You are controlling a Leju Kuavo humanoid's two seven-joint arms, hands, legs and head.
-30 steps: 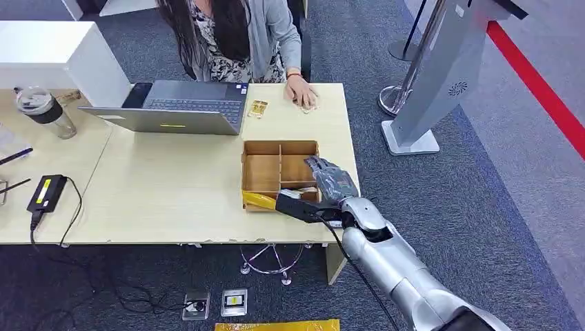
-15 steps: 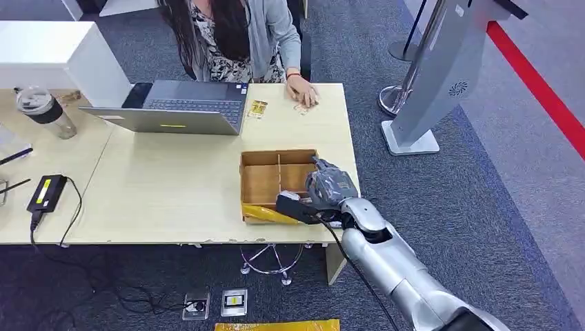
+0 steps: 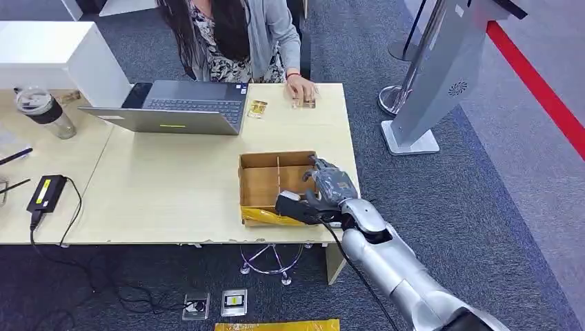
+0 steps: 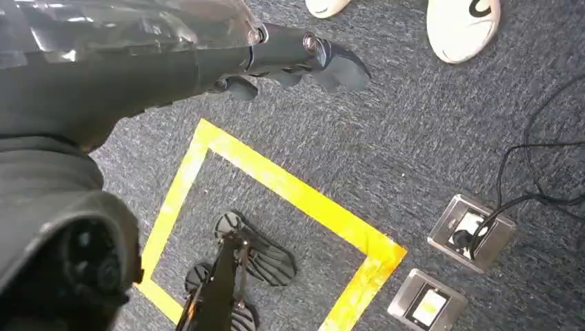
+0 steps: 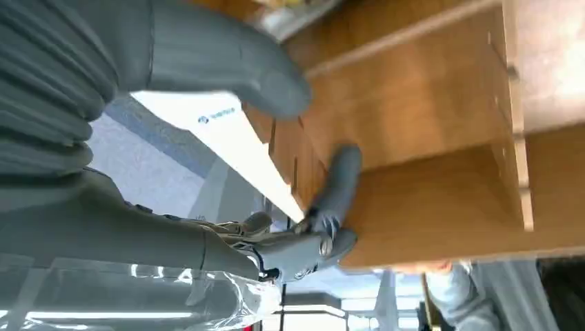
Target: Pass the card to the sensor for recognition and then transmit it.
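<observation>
A white card (image 5: 227, 134) with blue print is just outside the right wall of the wooden divided box (image 3: 265, 181) near the table's right front corner. My right hand (image 3: 330, 185) reaches into the box's right side, and its thumb (image 5: 227, 58) and fingers (image 5: 334, 196) are open. In the head view the hand hides the card. The grey sensor kiosk (image 3: 441, 76) stands on the floor right of the table. My left hand (image 4: 207, 62) hangs over the carpet, fingers loosely apart, holding nothing.
A person sits behind the table with a hand (image 3: 301, 89) on a small item. A laptop (image 3: 176, 107), a bottle (image 3: 45, 110) and a power adapter (image 3: 47, 192) lie to the left. A yellow wrapper (image 3: 265, 217) lies against the box front.
My right hand has opened its fingers. The box has slid slightly toward the table's front edge.
</observation>
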